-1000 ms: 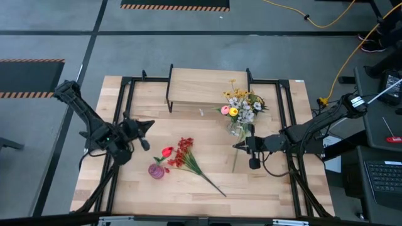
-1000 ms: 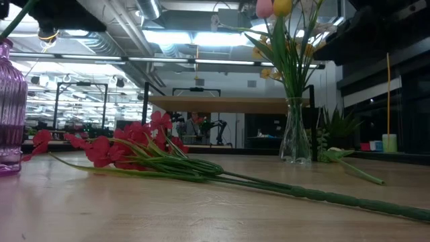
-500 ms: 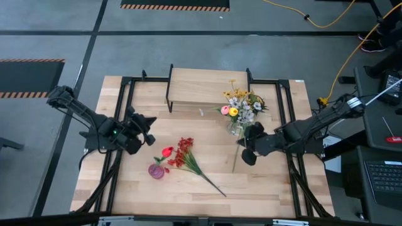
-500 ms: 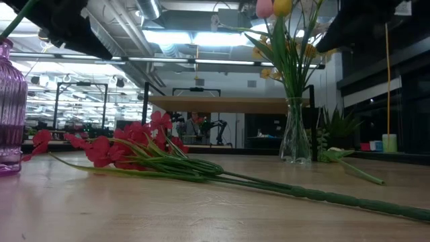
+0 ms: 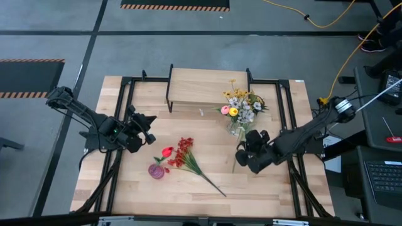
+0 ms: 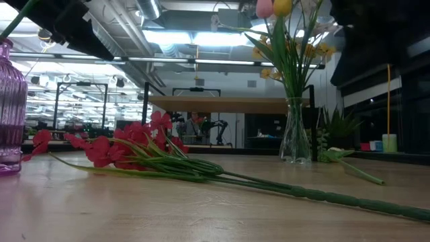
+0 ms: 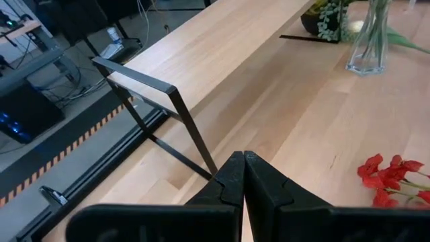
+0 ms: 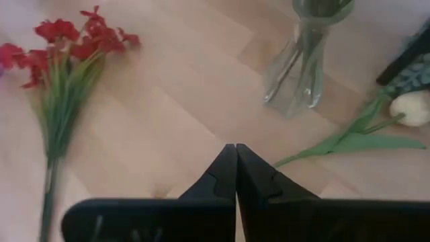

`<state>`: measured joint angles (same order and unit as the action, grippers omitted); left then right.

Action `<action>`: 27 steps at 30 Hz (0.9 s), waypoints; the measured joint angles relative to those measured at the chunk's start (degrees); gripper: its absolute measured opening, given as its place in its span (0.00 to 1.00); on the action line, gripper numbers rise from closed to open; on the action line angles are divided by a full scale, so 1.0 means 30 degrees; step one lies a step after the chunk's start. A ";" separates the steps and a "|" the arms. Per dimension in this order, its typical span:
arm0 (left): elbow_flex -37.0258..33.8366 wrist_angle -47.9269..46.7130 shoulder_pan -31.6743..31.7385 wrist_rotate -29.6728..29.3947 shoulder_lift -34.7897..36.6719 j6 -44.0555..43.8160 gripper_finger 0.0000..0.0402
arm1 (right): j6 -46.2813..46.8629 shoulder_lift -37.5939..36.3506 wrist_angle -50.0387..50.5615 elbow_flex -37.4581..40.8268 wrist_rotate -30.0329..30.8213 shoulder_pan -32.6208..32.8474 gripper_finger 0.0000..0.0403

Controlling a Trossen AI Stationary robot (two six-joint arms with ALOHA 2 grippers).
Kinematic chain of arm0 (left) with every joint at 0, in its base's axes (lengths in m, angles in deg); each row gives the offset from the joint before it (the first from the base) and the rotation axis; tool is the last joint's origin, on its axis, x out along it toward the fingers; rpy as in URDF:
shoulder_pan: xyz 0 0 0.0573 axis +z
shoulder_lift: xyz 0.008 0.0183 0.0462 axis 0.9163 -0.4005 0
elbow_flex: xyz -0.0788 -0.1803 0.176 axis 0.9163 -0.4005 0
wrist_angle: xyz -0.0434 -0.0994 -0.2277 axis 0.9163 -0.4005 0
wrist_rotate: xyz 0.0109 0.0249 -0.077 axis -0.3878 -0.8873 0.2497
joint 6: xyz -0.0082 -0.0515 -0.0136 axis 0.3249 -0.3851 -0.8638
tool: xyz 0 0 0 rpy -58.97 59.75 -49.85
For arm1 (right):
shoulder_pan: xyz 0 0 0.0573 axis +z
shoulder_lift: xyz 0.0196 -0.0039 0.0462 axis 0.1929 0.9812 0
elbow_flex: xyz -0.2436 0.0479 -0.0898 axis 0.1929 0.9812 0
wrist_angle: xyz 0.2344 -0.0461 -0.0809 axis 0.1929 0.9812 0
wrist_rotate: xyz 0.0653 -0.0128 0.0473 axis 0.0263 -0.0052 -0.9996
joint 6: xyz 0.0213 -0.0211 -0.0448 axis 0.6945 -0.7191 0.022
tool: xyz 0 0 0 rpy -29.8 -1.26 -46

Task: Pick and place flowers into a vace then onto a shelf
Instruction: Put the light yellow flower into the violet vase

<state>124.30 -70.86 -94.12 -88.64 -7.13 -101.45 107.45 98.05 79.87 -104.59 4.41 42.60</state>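
My two arms are matte black, built of slim tubular links joined by chunkier rounded joints. The left gripper (image 7: 243, 176) ends in two flat, angular black fingers (image 7: 261, 189) tapering to blunt wedge tips, and the right gripper (image 8: 236, 168) looks the same. A pale silver-grey collar (image 5: 342, 105) rings my right arm near its base.

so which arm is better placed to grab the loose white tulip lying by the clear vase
Right. The right gripper is beside the white tulip near the clear vase, fingers shut. The left gripper waits across the table.
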 joint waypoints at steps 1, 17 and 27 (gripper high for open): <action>0.0000 0.0000 0.0000 0.0002 0.0000 0.0009 0.01 | 0.0412 0.0330 0.0049 0.0000 0.0354 0.0213 0.01; 0.0000 0.0058 -0.0007 0.0788 0.0000 0.0189 0.01 | 0.8278 0.3172 0.3000 0.0015 0.0258 0.1277 0.01; 0.0007 0.0058 -0.0007 0.0958 0.0000 0.0189 0.01 | 0.8212 0.3209 0.2258 0.0015 -0.0179 0.0451 0.21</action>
<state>124.32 -70.68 -94.14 -85.76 -7.13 -100.88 132.08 107.67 86.64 -104.54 3.88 43.95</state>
